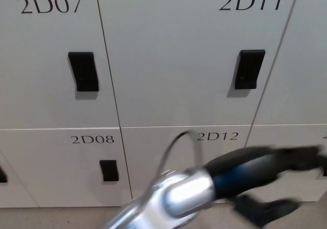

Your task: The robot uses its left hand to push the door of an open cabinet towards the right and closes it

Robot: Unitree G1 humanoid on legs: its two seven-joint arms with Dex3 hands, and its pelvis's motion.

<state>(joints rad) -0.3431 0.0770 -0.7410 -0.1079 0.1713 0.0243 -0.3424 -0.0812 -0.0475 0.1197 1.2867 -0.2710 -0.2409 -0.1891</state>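
Note:
The white cabinet door marked 2D11 (194, 60) lies flush with the doors around it, shut. Its black handle (249, 69) sits at its right side. My left arm, silver with a black forearm (240, 173), reaches in from the bottom left and crosses low in front of the door marked 2D12 (168, 160). My left hand (283, 183) is blurred at the lower right, away from the 2D11 door and holding nothing, its fingers spread apart. My right hand does not show.
Door 2D07 (51, 60) with a black handle (83, 71) is at the left, and door 2D08 (61, 162) is below it. More white doors lie at the right edge. A strip of floor (51, 218) shows at the bottom.

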